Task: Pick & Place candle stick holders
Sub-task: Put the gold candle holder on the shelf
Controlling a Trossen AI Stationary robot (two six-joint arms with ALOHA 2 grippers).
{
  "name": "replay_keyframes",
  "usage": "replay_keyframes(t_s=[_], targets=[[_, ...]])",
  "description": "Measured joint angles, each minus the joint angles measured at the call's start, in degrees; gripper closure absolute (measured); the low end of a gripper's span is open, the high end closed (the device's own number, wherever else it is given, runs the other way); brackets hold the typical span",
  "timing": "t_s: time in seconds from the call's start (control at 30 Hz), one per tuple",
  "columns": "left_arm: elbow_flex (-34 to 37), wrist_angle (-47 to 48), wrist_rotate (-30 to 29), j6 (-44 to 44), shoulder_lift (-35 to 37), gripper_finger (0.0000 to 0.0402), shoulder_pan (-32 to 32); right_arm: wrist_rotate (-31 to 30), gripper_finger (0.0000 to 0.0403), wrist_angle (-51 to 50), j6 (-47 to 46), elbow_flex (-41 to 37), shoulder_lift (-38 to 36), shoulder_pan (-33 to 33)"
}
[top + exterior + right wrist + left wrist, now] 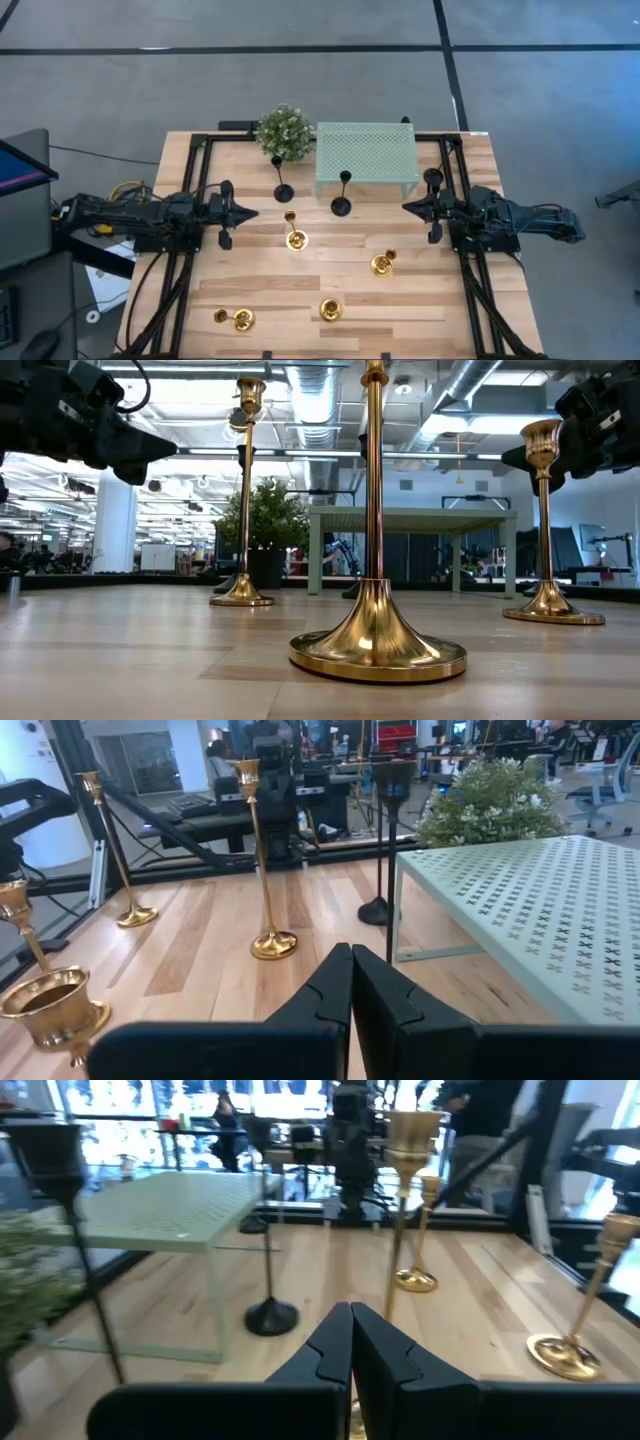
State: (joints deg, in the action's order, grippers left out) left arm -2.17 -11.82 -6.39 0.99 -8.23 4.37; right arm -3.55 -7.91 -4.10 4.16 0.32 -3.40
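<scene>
Several shiny gold candle stick holders stand upright on their round bases on the wooden table: one mid-table (296, 238), one to the right (382, 263), one near the front (331, 309) and one at the front left (241, 319). Two matte black holders (284, 192) (341, 206) stand on their bases in front of the plant and the mint green stand. My left gripper (252, 212) is shut and empty at the table's left, above the surface. My right gripper (405, 206) is shut and empty at the table's right. Both show shut in their wrist views (351, 1342) (352, 982).
A round green bushy plant (285, 131) stands at the far edge. The mint green perforated stand (367, 155) is beside it on the right. Black frame rails (190, 180) (455, 180) run along both sides of the table.
</scene>
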Motion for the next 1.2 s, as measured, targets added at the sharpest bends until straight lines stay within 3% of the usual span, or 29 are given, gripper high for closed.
replay_keyframes(t_s=[0.27, 0.43, 0.73, 0.97, 1.2], targets=[[0.0, -11.9, 0.0, 0.2, -13.2, 0.0399, 5.7, 0.0, 0.0403, 1.0, 0.0, 0.0, 0.0, 0.0], [0.0, -15.8, -4.2, 0.2, -20.1, 0.0399, 8.2, 0.0, 0.0403, 1.0, 0.0, 0.0, 0.0, 0.0], [0.0, -22.1, -4.6, 1.6, -27.9, 0.0394, 10.0, 0.0, 0.0403, 1.0, 0.0, 0.0, 0.0, 0.0], [0.0, -26.0, -4.7, 2.5, -31.3, 0.0367, 9.8, 0.0, 0.0403, 0.9, 0.0, 0.0, 0.0, 0.0], [0.0, -31.4, -4.7, 3.0, -37.3, 0.0315, 9.8, 0.0, 0.0403, 0.9, 0.0, 0.0, 0.0, 0.0]])
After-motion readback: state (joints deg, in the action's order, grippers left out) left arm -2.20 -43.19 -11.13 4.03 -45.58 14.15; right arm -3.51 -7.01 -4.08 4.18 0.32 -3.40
